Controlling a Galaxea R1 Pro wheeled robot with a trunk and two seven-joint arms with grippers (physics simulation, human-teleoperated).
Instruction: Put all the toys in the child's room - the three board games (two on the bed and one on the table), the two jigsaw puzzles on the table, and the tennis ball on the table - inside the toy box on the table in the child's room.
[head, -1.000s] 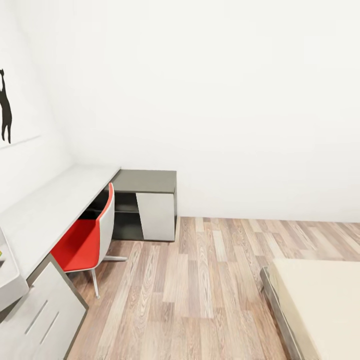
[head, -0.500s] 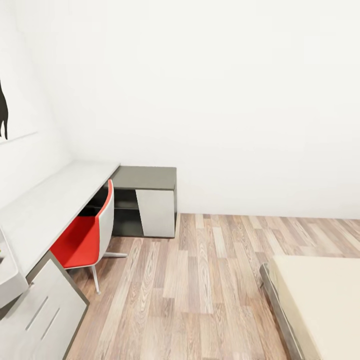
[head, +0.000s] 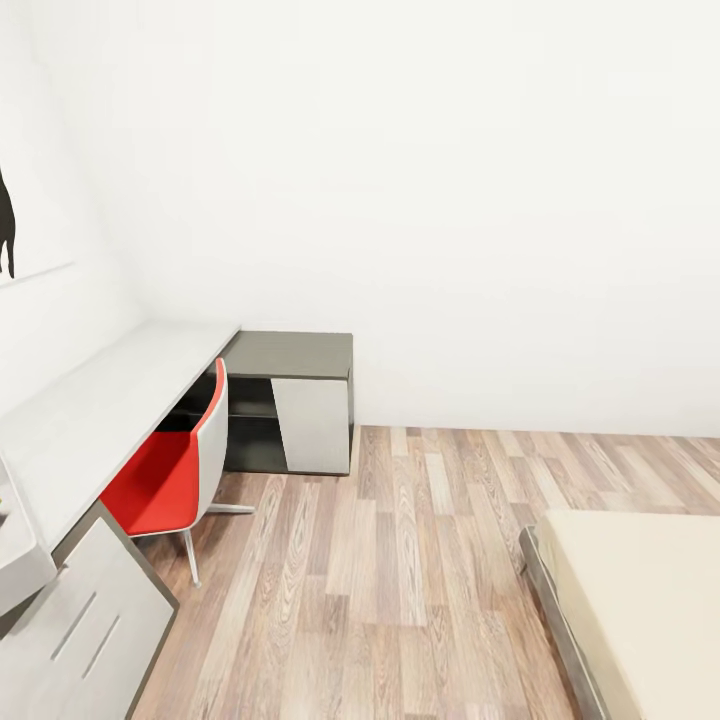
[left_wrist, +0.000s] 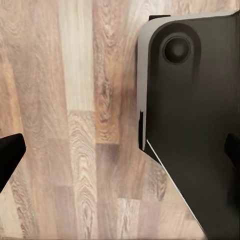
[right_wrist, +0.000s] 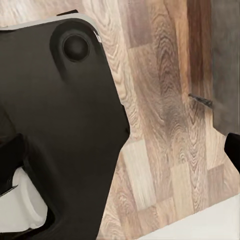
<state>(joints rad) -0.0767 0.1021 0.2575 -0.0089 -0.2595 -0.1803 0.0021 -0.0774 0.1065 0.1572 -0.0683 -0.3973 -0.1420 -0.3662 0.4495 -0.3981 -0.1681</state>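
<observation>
Toy box (head: 18, 560) is cut off at the desk's (head: 110, 400) near left edge; contents unreadable. Bed (head: 640, 600) corner is seen lower right, bare. Both jaws are spread wide over the floor (left_wrist: 75, 125), nothing held.

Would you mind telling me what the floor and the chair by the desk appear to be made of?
Floor: matte wood planks, judging by the grain and staggered joints; possibly laminate. Chair: smooth red seat in a white shell, likely moulded plastic, on thin metallic-looking legs.

Pale grey table (head: 120, 390) at left, cream bed (head: 640, 600) lower right
</observation>
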